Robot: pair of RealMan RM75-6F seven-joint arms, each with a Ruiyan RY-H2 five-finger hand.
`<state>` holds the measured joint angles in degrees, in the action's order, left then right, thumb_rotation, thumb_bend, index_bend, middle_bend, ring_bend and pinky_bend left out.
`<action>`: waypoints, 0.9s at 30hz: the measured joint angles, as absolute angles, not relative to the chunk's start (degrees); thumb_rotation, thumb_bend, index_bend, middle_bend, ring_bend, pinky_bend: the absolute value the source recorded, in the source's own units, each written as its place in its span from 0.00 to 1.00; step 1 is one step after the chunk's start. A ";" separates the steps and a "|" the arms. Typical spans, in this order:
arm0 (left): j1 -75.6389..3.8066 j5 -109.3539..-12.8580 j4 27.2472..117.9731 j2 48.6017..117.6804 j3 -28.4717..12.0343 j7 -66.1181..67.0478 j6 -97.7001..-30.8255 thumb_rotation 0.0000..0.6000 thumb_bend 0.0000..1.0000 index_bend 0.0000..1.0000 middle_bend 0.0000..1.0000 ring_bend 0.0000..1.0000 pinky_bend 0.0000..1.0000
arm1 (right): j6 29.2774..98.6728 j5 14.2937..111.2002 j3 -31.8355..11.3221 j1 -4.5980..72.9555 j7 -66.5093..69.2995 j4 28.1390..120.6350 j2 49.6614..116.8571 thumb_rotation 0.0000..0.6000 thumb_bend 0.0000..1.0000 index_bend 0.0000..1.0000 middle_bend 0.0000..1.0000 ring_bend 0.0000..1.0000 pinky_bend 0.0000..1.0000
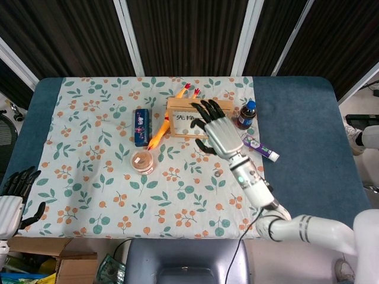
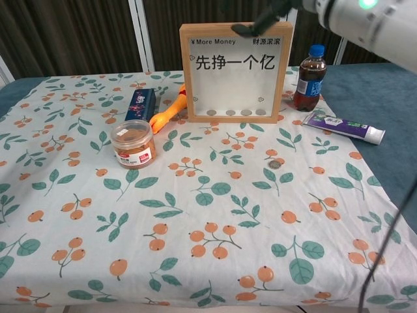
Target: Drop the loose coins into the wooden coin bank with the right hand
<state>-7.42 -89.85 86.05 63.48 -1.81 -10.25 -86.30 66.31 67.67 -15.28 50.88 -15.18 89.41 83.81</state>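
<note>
Nearest the robot, the floral tablecloth point(image 2: 195, 261) covers the table in front. A single loose coin point(image 2: 275, 165) lies flat on the cloth, right of centre, well short of the bank; the head view shows it as a small disc point(image 1: 217, 174) just beside the right forearm.

To the left — a squat jar point(image 2: 133, 143) with a brown lid stands upright. Behind it, a dark blue box point(image 2: 140, 104) lies flat, its long axis running front to back, and an orange rubber chicken point(image 2: 171, 111) lies slanted, touching or very near the bank's left lower corner.

The wooden coin bank point(image 2: 236, 72) stands upright at the far centre of the cloth, a framed panel with its broad printed face turned toward the robot and its long axis running left to right. Four coins rest in a row along the bottom of its window.

The right hand point(image 1: 217, 130) hovers over the bank's top edge, fingers point(image 1: 205, 109) spread and empty, pointing away toward the far left.

Right of the bank — a cola bottle point(image 2: 309, 78) stands upright, and a toothpaste tube point(image 2: 344, 127) lies across the cloth's right edge, partly on the blue table surface.

The left hand point(image 1: 13, 198) hangs off the table's near left edge; fingers slightly apart, holding nothing.
</note>
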 measured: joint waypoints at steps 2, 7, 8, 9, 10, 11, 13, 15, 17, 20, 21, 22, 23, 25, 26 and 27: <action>-7.34 -89.97 86.07 63.48 -1.75 -10.26 -86.46 1.00 0.43 0.00 0.00 0.00 0.00 | 68.21 70.73 -11.35 47.49 -13.58 91.62 82.97 1.00 0.51 0.53 0.19 0.00 0.01; -7.36 -89.73 86.06 63.43 -1.79 -10.26 -86.28 1.00 0.43 0.00 0.00 0.00 0.00 | 71.44 76.91 -5.10 41.89 -8.42 88.16 84.75 1.00 0.51 0.53 0.20 0.00 0.01; -7.33 -89.74 86.04 63.41 -1.81 -10.30 -86.37 1.00 0.43 0.00 0.00 0.00 0.00 | 71.63 77.35 -4.38 41.22 -7.63 86.64 85.48 1.00 0.52 0.53 0.20 0.00 0.01; -7.29 -89.74 86.02 63.39 -1.82 -10.40 -86.49 1.00 0.43 0.00 0.00 0.00 0.00 | 71.74 77.75 -3.70 40.58 -6.75 84.98 86.27 1.00 0.52 0.53 0.20 0.00 0.01; -7.26 -89.75 86.00 63.37 -1.82 -10.51 -86.53 1.00 0.43 0.00 0.00 0.00 0.00 | 71.69 78.12 -2.86 39.79 -5.58 82.59 87.41 1.00 0.52 0.54 0.20 0.00 0.01; -7.23 -89.74 85.97 63.34 -1.82 -10.61 -86.56 1.00 0.43 0.00 0.00 0.00 0.00 | 71.52 78.32 -2.32 39.27 -4.71 80.73 88.32 1.00 0.52 0.55 0.20 0.00 0.01; -7.19 -89.72 85.91 63.28 -1.81 -10.85 -86.58 1.00 0.43 0.00 0.00 0.00 0.00 | 70.68 78.85 -1.19 38.37 -3.01 76.26 90.44 1.00 0.52 0.55 0.20 0.00 0.01; -7.15 -89.70 85.87 63.20 -1.84 -11.11 -86.67 1.00 0.43 0.00 0.00 0.00 0.00 | 69.65 79.45 -0.33 37.88 -2.24 72.43 92.27 1.00 0.52 0.56 0.19 0.00 0.01; -7.09 -89.69 85.83 63.16 -1.89 -11.28 -86.85 1.00 0.43 0.00 0.00 0.00 0.00 | 68.58 80.46 0.60 37.47 -1.81 68.17 94.35 1.00 0.52 0.56 0.20 0.00 0.01; -6.90 -89.62 85.74 63.07 -1.95 -11.62 -87.17 1.00 0.43 0.00 0.00 0.00 0.00 | 68.04 82.38 1.41 36.95 -1.42 62.90 96.99 1.00 0.52 0.57 0.19 0.00 0.01; -6.84 -89.59 85.67 63.03 -1.95 -11.77 -87.22 1.00 0.43 0.00 0.00 0.00 0.00 | 68.05 82.89 1.52 36.77 -1.25 61.57 97.67 1.00 0.52 0.57 0.19 0.00 0.01; -6.83 -89.57 85.63 63.00 -1.95 -11.87 -87.22 1.00 0.43 0.00 0.00 0.00 0.00 | 67.99 83.40 1.60 36.52 -0.99 60.00 98.44 1.00 0.52 0.57 0.19 0.00 0.01; -6.82 -89.56 85.61 62.98 -1.96 -11.95 -87.21 1.00 0.43 0.00 0.00 0.00 0.00 | 67.84 83.63 1.61 36.35 -0.78 58.99 98.90 1.00 0.52 0.57 0.19 0.00 0.01; -6.79 -89.55 85.61 62.94 -1.97 -12.00 -87.23 1.00 0.43 0.00 0.00 0.00 0.00 | 66.95 83.71 1.45 36.03 -0.27 57.17 99.68 1.00 0.52 0.57 0.19 0.00 0.01; -6.78 -89.58 85.61 62.94 -1.97 -12.01 -87.29 1.00 0.43 0.00 0.00 0.00 0.00 | 66.47 83.66 1.29 35.93 -0.05 56.56 99.97 1.00 0.52 0.57 0.19 0.00 0.01; -6.75 -89.64 85.60 62.95 -1.99 -12.01 -87.42 1.00 0.43 0.00 0.00 0.00 0.00 | 66.11 83.62 1.10 35.85 0.18 55.98 100.25 1.00 0.52 0.57 0.20 0.00 0.01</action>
<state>-6.75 -89.64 85.60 62.95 -1.99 -12.01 -87.42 66.11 83.62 1.10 35.85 0.18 55.98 100.25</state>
